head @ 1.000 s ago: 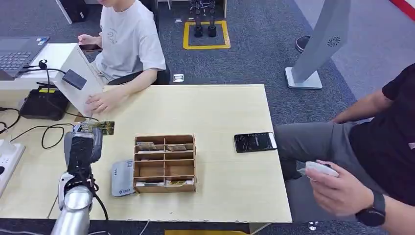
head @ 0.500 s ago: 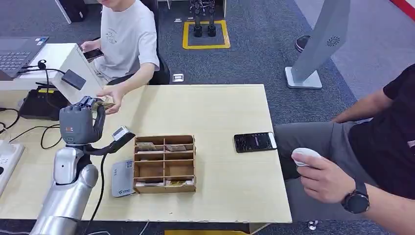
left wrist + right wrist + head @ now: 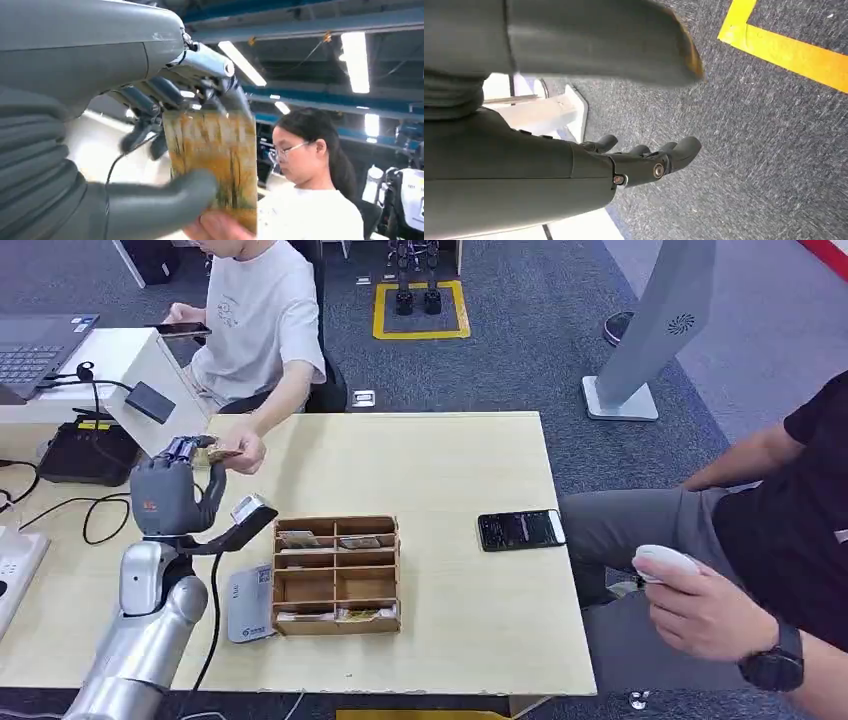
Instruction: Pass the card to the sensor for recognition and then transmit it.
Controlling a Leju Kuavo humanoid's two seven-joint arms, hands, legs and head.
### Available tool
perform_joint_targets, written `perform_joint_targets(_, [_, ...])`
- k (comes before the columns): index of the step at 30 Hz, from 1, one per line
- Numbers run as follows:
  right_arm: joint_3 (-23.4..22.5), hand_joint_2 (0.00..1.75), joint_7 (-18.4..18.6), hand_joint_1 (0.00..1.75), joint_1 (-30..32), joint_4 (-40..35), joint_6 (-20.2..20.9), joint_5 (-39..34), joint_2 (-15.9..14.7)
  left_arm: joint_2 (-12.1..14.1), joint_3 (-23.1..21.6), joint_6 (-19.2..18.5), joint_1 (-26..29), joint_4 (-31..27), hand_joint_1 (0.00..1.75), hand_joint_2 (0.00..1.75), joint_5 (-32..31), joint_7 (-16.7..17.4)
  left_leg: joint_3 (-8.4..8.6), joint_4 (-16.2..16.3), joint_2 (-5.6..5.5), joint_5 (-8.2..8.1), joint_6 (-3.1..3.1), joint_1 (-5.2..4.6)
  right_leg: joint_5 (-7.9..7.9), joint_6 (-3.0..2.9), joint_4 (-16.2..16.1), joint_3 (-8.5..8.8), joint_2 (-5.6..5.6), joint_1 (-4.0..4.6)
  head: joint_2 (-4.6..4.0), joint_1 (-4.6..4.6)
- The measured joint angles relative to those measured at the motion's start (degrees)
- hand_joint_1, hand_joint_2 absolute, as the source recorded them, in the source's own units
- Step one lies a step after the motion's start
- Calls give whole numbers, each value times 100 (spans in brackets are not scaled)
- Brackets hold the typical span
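My left hand (image 3: 168, 496) is raised over the table's far-left part and pinches a yellow-brown patterned card (image 3: 220, 454) between thumb and fingers. The left wrist view shows the card (image 3: 212, 160) upright in that grip, thumb across its face. The hand (image 3: 245, 452) of the seated person in the white shirt touches the card's outer end; fingertips (image 3: 215, 227) press its edge. A grey card reader (image 3: 250, 602) lies flat beside the wooden box. My right hand (image 3: 644, 162) hangs above the carpet, fingers apart and holding nothing.
A wooden compartment box (image 3: 337, 574) with cards stands mid-table. A black phone (image 3: 521, 529) lies to its right. A white slanted stand (image 3: 155, 400) with a dark module, cables and a laptop (image 3: 35, 345) fill the left. A second person sits at the right with a white device (image 3: 665, 562).
My left hand has risen a little higher and carried the card toward the seated person. That person's hand has come from the stand to the card's end.
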Motion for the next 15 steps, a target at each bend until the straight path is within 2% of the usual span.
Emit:
perform_joint_targets(2, [0, 175, 0, 0, 5, 0, -9, -35, 0, 2, -33, -9, 4, -2, 0, 175, 62, 20, -1, 0, 0, 0, 0, 0, 0, 0, 0, 0, 0, 0, 0, 2])
perform_joint_targets(6, [0, 175, -18, 0, 24, 0, -20, -109, 0, 17, -136, -414, 108, -151, 0, 175, 372, 24, -1, 0, 1, 0, 0, 0, 0, 0, 0, 0, 0, 0, 0, 2])
perform_joint_targets(10, [-2, 175, -28, 0, 93, 0, -48, -221, 0, 118, -356, -1432, 509, -799, 0, 175, 978, -77, -4, 0, 2, -1, 0, 0, -1, 0, 0, -3, 2, 0, 0, 2])
perform_joint_targets(13, [-4, 175, -50, 0, 154, 0, -79, -282, 0, 311, -582, -1944, 892, -1487, 0, 175, 1126, -171, -10, -1, 4, -2, 0, 0, -1, 0, 0, -10, 4, 0, 0, 2])
perform_joint_targets(15, [-9, 175, -55, 0, 185, 0, -83, -315, 0, 488, -728, -2134, 1158, -1944, 0, 175, 935, -162, -13, -1, 6, -2, 0, 0, -1, 0, 0, -14, 6, 0, 0, 2])
